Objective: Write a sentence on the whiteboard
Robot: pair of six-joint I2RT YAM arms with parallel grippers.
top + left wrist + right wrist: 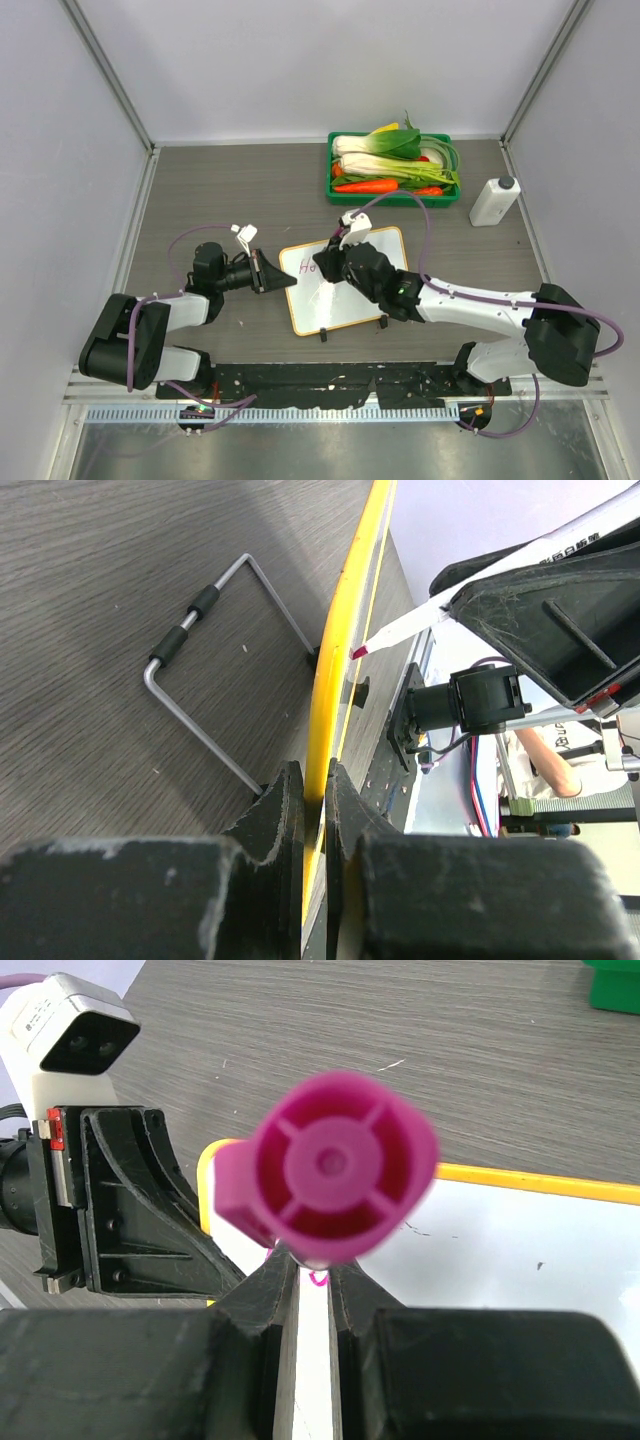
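Overhead view: your two arms meet over the board (350,312), which sits near the middle of the worktop (220,180). Your left fingers (272,276) are at its left edge. Your right fingers (332,264) are over its upper left part; what they hold is hard to make out here. A few pink strokes of the sentence (300,265) show near the board's top left corner, too small to read. A green tray (331,178) of vegetables stands at the far side, with a white bottle (495,200) just to its right.

Left wrist view: you see the board edge-on, its yellow-orange rim (345,630) running up the frame. Your left fingers (283,815) are clenched on that rim. A white marker (440,605) slants down from your right fingers (540,590), its pink tip right at the board; you cannot tell whether it touches. A bent wire stand (172,640) lies on the worktop on the board's other side.

Right wrist view: the marker's magenta end cap (340,1175) fills the middle. Your right fingers (262,1295) grip the barrel below it. A short pink stroke shows on the white board face just beneath. Your left fingers (130,1225) hold the board's edge at the left.
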